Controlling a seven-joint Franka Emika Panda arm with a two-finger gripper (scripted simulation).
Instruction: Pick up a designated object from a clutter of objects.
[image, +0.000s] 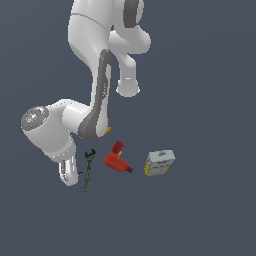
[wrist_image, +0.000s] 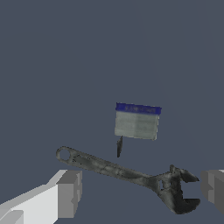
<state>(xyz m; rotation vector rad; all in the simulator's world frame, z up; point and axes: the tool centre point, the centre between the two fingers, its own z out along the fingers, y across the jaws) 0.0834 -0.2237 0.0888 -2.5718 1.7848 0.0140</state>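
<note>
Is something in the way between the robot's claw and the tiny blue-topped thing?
Yes. In the wrist view the dark wrench lies across the gap between the open gripper fingers, with the small grey item just beyond it.

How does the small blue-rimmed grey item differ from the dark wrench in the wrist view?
Shape: the small grey item is a compact rectangle; the wrench is long and thin, with an open head at one end and a ring hole at the other.
Colour: the item has a pale grey face with a dark blue strip along one edge; the wrench is mottled dark grey throughout.
Size: the item spans far less than the wrench.
Both lie apart on the same plain surface.
</note>
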